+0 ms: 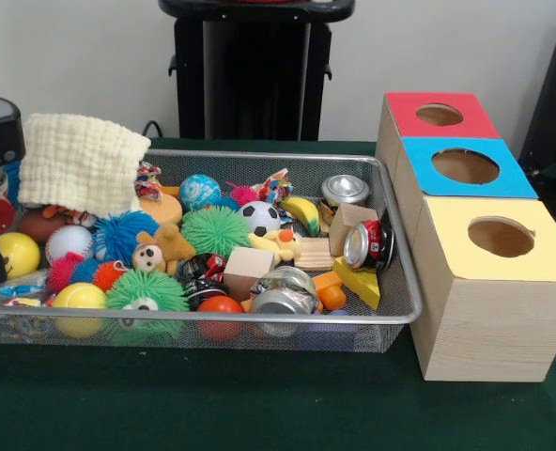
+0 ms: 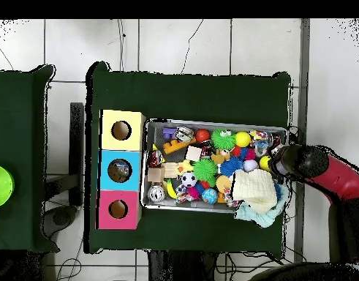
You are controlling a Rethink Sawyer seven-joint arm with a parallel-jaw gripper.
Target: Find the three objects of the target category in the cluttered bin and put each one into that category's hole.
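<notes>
Three wooden boxes stand in a row against the wire basket's [image 1: 259, 319] short right end in the front view: a red-topped box [image 1: 409, 108] farthest back, the blue-topped box [image 1: 426, 150] in the middle, and a yellow-topped box [image 1: 485, 282] nearest. The blue box's round hole [image 1: 465, 166] faces straight up and nothing covers it.

The basket lies with its long side across the green table [image 1: 212, 404]. It is heaped with spiky balls, among them a green one [image 1: 215, 230], plus a small soccer ball [image 1: 259, 218], wood blocks and dented cans [image 1: 370, 244]. A cream knitted cloth [image 1: 79, 164] drapes over the far left corner and hides what lies beneath.

Something clear-looking sits low in the front left corner [image 1: 15, 287], but I cannot tell whether it is a bottle, so its direction is unclear.

From overhead, the red and black arm [image 2: 325, 175] reaches to the basket's end away from the boxes, beside the cloth. Its claw [image 2: 278, 162] is dark there, and I cannot tell how far open it is or whether it holds anything.
</notes>
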